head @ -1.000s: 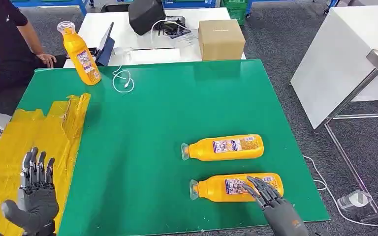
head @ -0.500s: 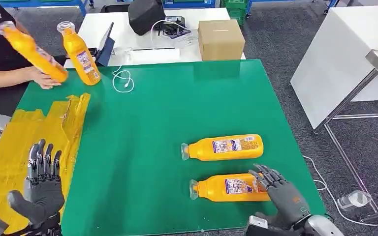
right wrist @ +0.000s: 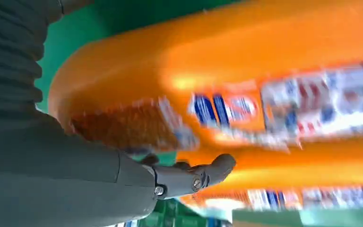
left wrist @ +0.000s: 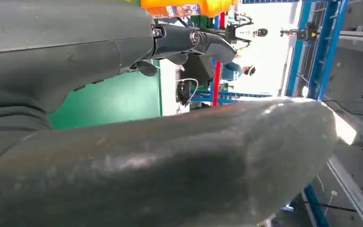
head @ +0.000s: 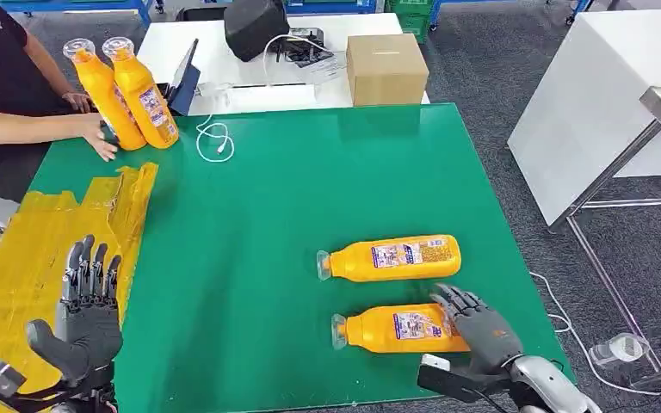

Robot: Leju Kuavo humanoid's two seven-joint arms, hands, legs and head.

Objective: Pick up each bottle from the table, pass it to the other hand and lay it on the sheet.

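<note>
Green desk, landmark for all entries below.

Orange bottle, nearer one: lies on its side close to the desk's near edge, toward the right corner, cap pointing left. The right hand sits on its base end, fingers open over the top of the bottle's end; the right wrist view shows the orange body close against the palm with a dark fingertip beyond it. The hand is open and has no hold on it; the bottle lies flat on the desk.

Orange bottle, farther one: on its side just beyond the first, parallel to it, cap left, apart from the right hand.

Yellow sheet: crumpled plastic, draped over the desk's left near edge.

Left hand: above the near part of the sheet, by the desk's near left corner, palm up toward the camera, fingers straight and spread, thumb out to the side, holding nothing.

Two upright orange bottles: at the desk's far left corner, side by side and touching. A person's hand rests at the base of the left one.

White cable: looped on the desk's far edge, right of the upright bottles.

Cardboard box: on a white table beyond the desk's far edge.
</note>
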